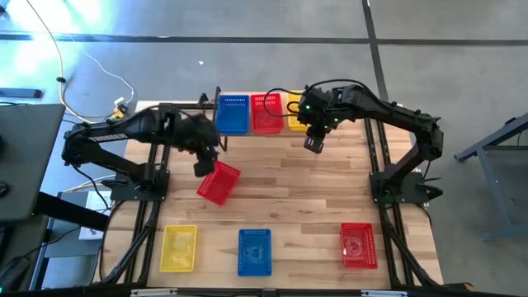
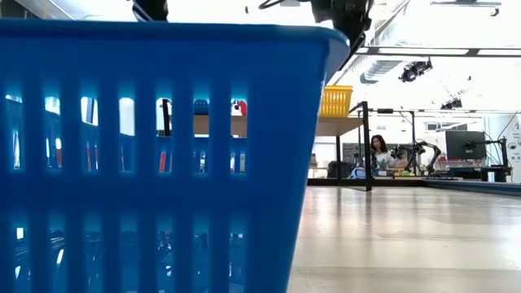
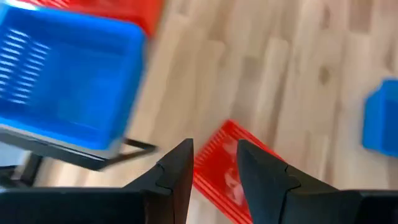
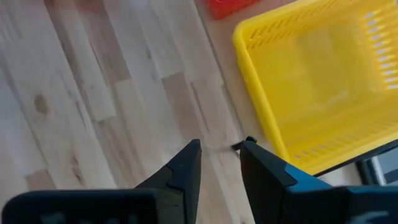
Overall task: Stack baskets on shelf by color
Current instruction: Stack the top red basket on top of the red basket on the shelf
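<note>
The shelf (image 1: 257,132) stands at the table's far edge and carries a blue basket (image 1: 233,114), a red basket (image 1: 266,112) and a yellow basket (image 1: 294,114) side by side. My left gripper (image 1: 205,167) is in front of the shelf's left end, part open high above another red basket (image 1: 219,184). My right gripper (image 1: 313,145) hovers just in front of the shelf's right end, near the yellow basket (image 4: 323,81). Its fingers stand a narrow gap apart with nothing between them. Three more baskets lie along the near edge: yellow (image 1: 178,247), blue (image 1: 255,252) and red (image 1: 358,245). My left gripper has nothing between its two fingers, well above the red basket. The basket lies on the table below the fingers, turned askew to the table edges.
In the low view the near blue basket (image 2: 155,155) fills the foreground and hides most of the table. The yellow basket (image 2: 335,101) shows on the shelf beyond it. Bare tabletop (image 1: 305,198) lies between the shelf and the near row. A person sits far back in the room (image 2: 378,150).
</note>
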{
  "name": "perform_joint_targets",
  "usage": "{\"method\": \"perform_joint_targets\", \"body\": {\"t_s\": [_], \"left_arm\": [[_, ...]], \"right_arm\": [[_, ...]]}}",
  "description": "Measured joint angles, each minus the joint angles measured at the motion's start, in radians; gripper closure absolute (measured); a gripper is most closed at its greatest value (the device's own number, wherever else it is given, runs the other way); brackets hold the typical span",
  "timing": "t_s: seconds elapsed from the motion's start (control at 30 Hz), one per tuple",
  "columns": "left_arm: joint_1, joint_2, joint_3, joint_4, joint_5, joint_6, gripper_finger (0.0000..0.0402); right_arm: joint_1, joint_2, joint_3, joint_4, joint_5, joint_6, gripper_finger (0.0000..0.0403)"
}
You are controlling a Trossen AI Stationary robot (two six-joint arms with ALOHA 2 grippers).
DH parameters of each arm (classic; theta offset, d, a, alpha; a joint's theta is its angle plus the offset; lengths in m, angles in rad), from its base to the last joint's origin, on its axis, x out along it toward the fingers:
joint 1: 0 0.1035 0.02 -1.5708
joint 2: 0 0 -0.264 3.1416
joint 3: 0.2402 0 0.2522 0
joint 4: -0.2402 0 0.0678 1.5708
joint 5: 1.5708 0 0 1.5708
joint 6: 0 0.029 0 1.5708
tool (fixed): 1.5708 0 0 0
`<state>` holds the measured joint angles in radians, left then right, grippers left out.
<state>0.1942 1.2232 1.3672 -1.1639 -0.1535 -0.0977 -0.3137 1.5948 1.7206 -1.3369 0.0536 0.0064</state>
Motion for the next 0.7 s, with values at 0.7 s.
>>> {"method": "perform_joint_targets", "body": {"t_s": [0.7], "left_arm": [[-0.316, 0.0, -0.261, 0.053, 0.129, -0.004, 0.0289]], "right_arm": [[0.191, 0.0, 0.0, -0.021, 0.002, 0.283, 0.0304]]}}
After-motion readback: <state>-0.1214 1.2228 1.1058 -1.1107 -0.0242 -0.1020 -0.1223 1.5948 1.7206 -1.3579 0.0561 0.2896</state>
